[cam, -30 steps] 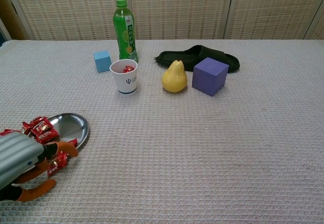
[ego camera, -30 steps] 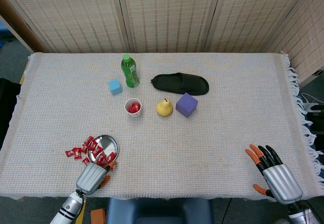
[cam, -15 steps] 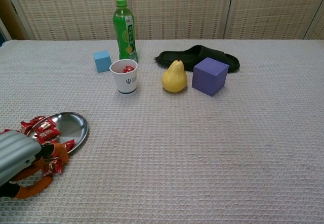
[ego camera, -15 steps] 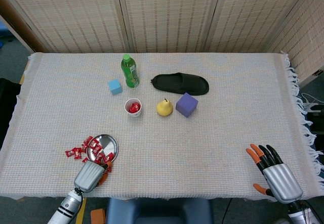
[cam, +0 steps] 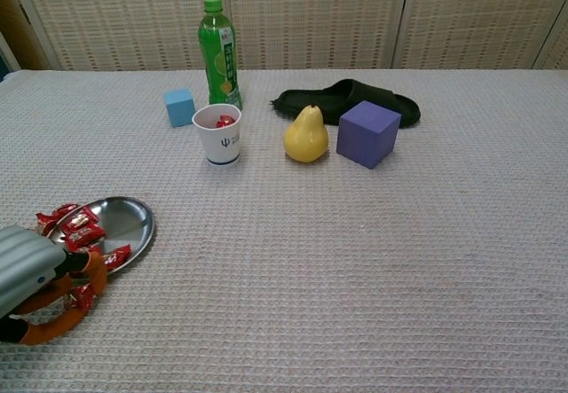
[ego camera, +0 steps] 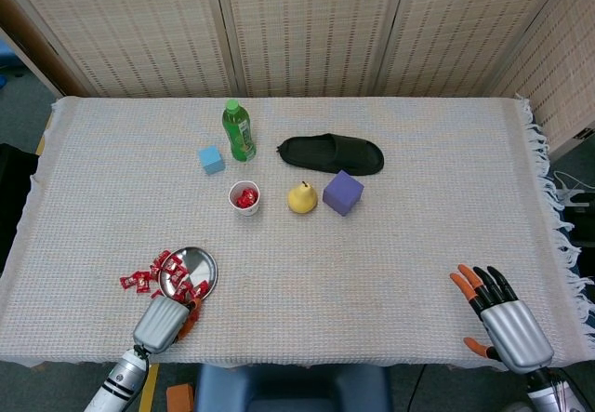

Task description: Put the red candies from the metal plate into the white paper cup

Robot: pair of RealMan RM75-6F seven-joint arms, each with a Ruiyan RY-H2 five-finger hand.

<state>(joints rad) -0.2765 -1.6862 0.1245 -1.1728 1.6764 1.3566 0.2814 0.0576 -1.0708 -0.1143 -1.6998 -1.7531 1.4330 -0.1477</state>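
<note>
Candies point(cam: 89, 233) lie on and beside the metal plate point(cam: 133, 220) near the table's front-left edge, where the left hand point(cam: 35, 273) has drawn back clenching one, likely bound for the white paper cup point(cam: 217, 133), while the right hand point(ego camera: 502, 314) rests open-fingered.

My left hand point(cam: 31, 273) has a smooth, silvery ribbed shell and matt orange fingers point(cam: 62, 309). The metal plate point(cam: 124, 220) shines like a mirror; the red candies point(cam: 84, 233) wear glossy crinkled wrappers. The bench point(cam: 355, 260) carries a rough, waffle-woven cloth. The white paper cup point(cam: 218, 134) looks matt, the green bottle point(cam: 218, 51) glossy plastic.
</note>
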